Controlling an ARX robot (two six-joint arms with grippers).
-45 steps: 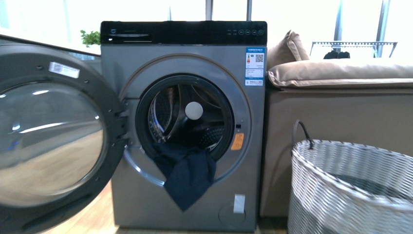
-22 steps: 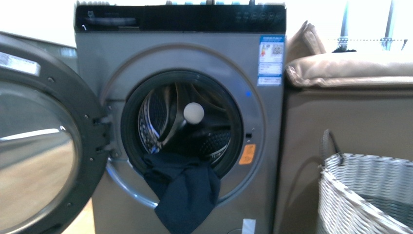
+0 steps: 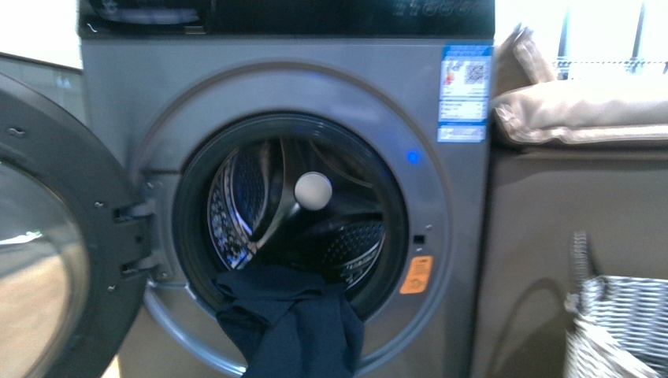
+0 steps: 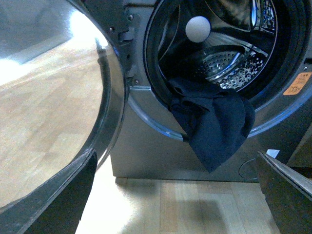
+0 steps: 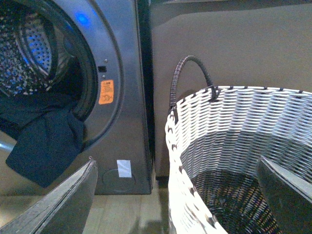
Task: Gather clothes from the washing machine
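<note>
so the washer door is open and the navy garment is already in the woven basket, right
Not quite. The door is open, but the navy garment hangs over the lower rim of the washing machine opening, not in the woven basket; the left wrist view shows it.

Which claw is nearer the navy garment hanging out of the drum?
Left, likely. The left claw, open, faces the navy garment head-on at the washing machine opening. The right claw, open, is over by the woven basket, garment off to its side.
</note>
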